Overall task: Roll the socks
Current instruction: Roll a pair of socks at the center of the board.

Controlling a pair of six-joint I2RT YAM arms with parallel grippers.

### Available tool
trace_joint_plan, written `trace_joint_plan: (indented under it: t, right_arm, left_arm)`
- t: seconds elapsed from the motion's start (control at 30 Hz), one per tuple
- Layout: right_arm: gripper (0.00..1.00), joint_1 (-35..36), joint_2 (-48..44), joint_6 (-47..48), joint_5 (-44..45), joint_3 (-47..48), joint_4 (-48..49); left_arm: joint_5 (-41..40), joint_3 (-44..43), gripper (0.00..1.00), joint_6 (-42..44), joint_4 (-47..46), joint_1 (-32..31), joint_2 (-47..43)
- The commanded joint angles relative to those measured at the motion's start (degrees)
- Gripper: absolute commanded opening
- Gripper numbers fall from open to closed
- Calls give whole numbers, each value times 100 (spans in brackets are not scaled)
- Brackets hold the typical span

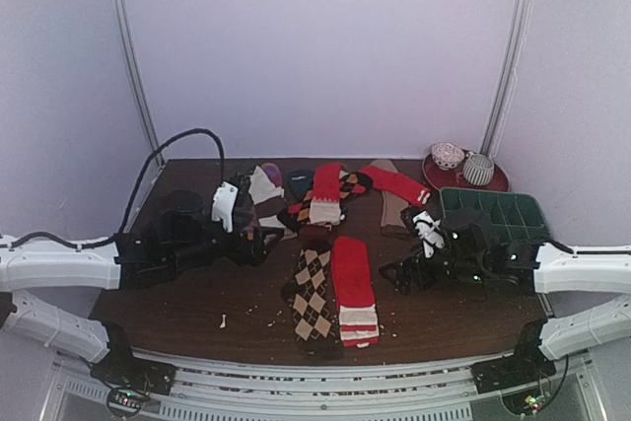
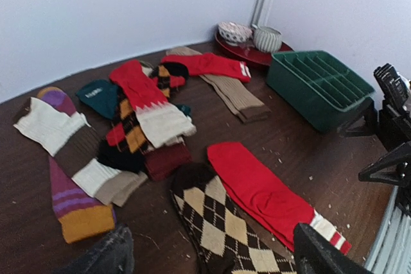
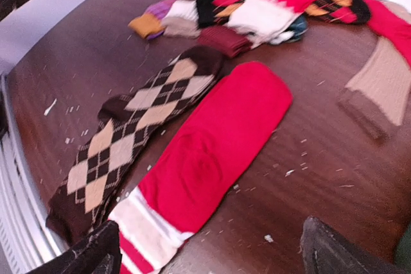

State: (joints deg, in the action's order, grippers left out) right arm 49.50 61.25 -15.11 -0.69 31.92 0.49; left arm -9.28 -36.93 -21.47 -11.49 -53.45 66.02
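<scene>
The red sock (image 1: 353,288) and the argyle sock (image 1: 314,298) lie flat side by side at mid-table (image 1: 197,308), cuffs toward the near edge. A narrow strip of bare table shows between their long edges. The left gripper (image 1: 264,242) and right gripper (image 1: 392,273) flank the pair, jaws spread wide, holding nothing. Just behind the toes sprawls a heap of mixed socks (image 1: 306,199), with a tan sock (image 1: 394,212), a green divided tray (image 1: 498,214) and a red plate (image 1: 498,182) bearing two bowls (image 1: 478,169) at far right.
</scene>
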Motion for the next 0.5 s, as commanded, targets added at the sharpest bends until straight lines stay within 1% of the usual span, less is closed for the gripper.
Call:
trace_joint_plan:
  t: [0.0,0.07,0.17,0.23,0.37,0.47]
  right_arm:
    - [97,443,410,518,-1128,-468,917]
    - [95,680,624,709,-1150,-495,903]
    - [93,982,781,845,-1076,-526,957]
    - [93,1098,831,874,-1052,-552,1047]
    - [88,1297,991,995,-885,-548,1092]
    - [84,1425,1174,1008,-610,-490,1013]
  left_arm:
    - [1091,424,83,-472,-635,19,321]
    - [1182,593,80,-558,-767,-4,389]
    - [1314,837,79,-577,-1000,-29,360]
    - [1419,941,79,-580,-1117,-40,368]
    - [1623,1045,79,-522,-1269,-87,522]
    - [1814,1107,76,-481,-1536,-181,712]
